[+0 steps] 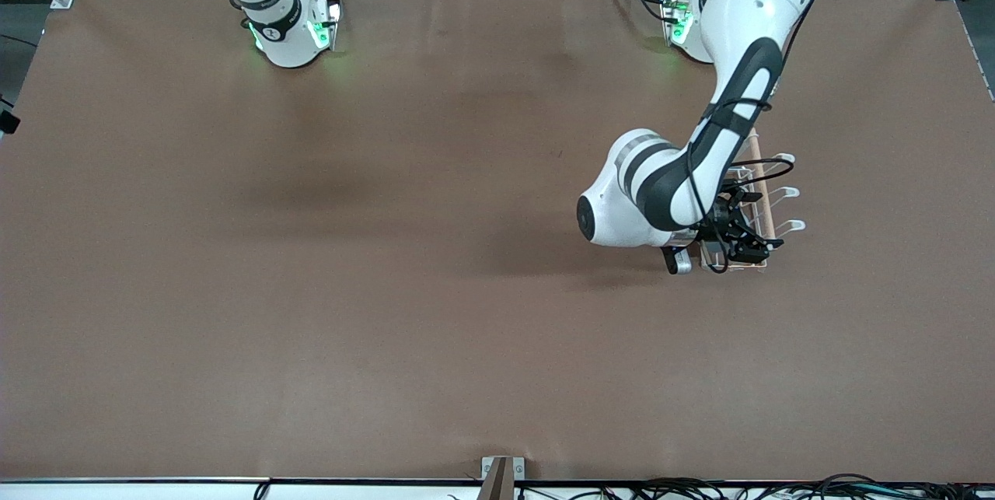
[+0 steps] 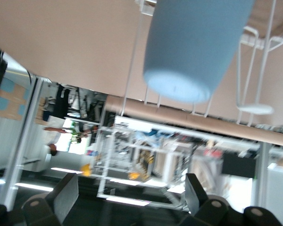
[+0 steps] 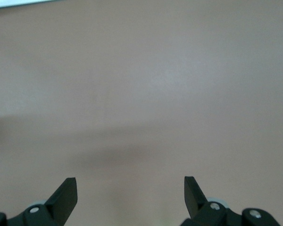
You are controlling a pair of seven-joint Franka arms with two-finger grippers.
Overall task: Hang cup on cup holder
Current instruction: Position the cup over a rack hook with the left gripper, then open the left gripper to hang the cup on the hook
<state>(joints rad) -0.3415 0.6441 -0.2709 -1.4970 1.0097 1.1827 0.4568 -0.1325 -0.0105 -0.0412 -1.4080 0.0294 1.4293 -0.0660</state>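
**Inspector:** Where is the cup?

**Assistant:** The light-blue cup (image 2: 195, 47) sits on the cup holder (image 1: 766, 204), upside down, its closed bottom facing the left wrist camera. White wire prongs (image 2: 254, 109) stand beside it, and the wooden rod (image 2: 198, 121) runs just past its bottom. In the front view the cup is hidden by the left arm.

**Inspector:** And the holder?

**Assistant:** It stands on the brown table (image 1: 311, 290), toward the left arm's end. Three rounded prong tips show clear of the arm.

**Inspector:** State of the left gripper?

**Assistant:** The left gripper (image 2: 132, 200) is at the holder's end nearer the front camera. Its fingers (image 2: 66, 195) are spread wide and nothing lies between them; the cup is apart from both, with clear space between.

**Inspector:** The right gripper?

**Assistant:** The right gripper (image 3: 130, 197) is almost out of sight in the front view. Its own camera shows the fingers spread wide over bare tabletop, holding nothing. The right arm is moving high over the table.
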